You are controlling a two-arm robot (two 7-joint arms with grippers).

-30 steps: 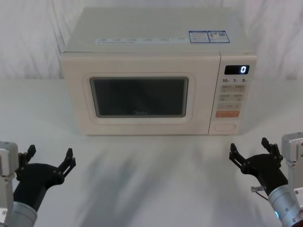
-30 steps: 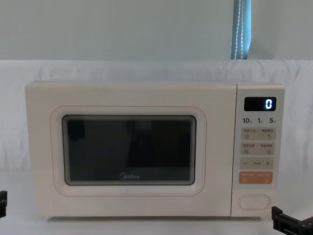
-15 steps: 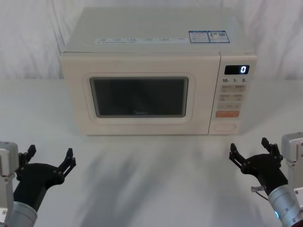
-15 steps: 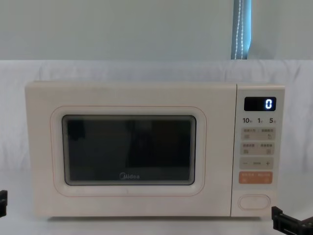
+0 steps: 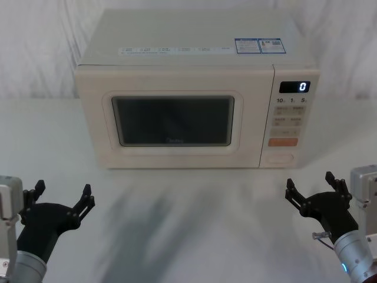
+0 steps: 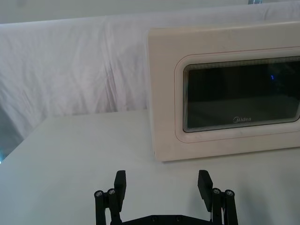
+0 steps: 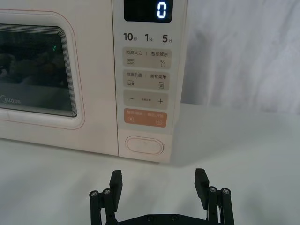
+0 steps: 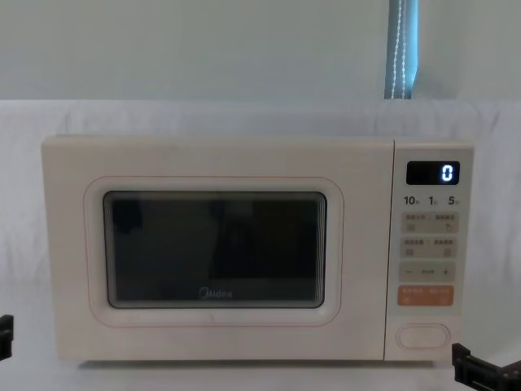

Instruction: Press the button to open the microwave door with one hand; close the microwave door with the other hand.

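On the microwave door (image 5: 174, 124) reads "Midea", display (image 5: 294, 86) "0"; left gripper (image 5: 62, 199) and right gripper (image 5: 315, 187) gape.

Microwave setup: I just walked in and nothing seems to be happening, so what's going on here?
Nothing is being handled yet. The microwave door is shut and the display reads 0. The right gripper hovers open above the table in front of the control panel, roughly in line with the button but well short of it. The left gripper hovers open in front of the door's left side, touching nothing.
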